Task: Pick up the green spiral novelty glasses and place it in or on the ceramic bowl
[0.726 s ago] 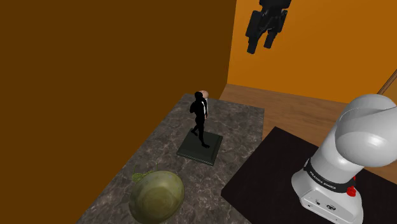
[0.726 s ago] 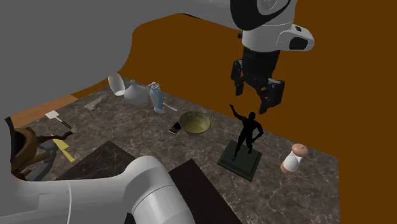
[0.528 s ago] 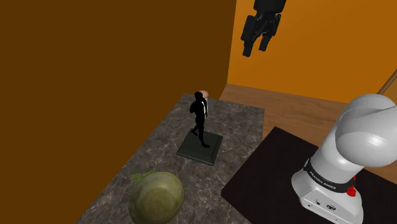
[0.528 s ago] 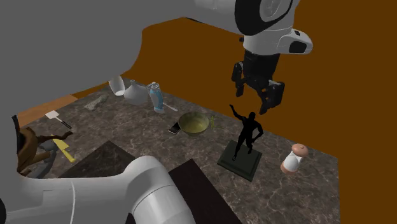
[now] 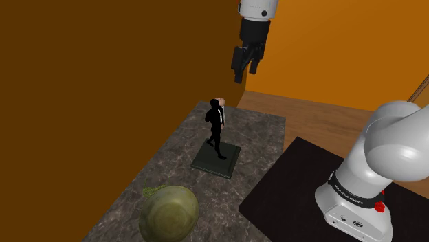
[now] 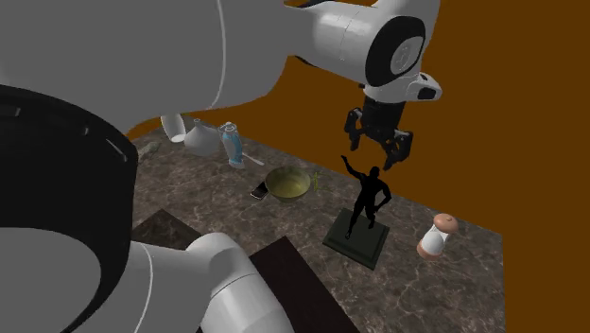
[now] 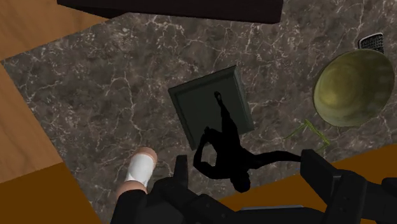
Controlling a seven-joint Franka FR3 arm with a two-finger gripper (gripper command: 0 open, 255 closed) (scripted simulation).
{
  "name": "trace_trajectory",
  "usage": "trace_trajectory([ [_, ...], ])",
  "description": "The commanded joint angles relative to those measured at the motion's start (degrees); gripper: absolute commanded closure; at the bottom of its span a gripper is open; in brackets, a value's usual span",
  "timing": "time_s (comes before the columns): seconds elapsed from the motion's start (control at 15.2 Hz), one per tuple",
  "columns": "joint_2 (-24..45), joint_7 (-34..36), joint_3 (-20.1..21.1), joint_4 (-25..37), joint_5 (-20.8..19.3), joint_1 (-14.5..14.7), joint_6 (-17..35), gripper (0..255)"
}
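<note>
Finds, left of the black figurine in the second exterior view, the olive bowl with the thin green glasses flat on the table just beside its rim, untouched, so the pick seems not yet begun. Hangs the gripper high above the figurine, jaws spread apart and empty, likely to clear its raised arm on the way over. Adds a pink-capped white shaker right of the figurine, all on dark veined stone under brown and orange walls.

Dark marbled countertop, black statuette on a square base mid-surface, olive bowl, green glasses just beside it, pink-topped shaker, blue bottle, white jug near the wall.
</note>
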Motion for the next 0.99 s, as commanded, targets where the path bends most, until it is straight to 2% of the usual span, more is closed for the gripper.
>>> trace_trajectory([
  [0.0,3.32,-0.92,0.95,0.12,0.27,0.94,2.96,0],
  [0.46,16.17,-4.39,3.83,2.82,0.04,3.47,11.94,0],
  [0.92,29.71,-6.83,7.02,8.08,-1.94,5.61,18.92,0],
])
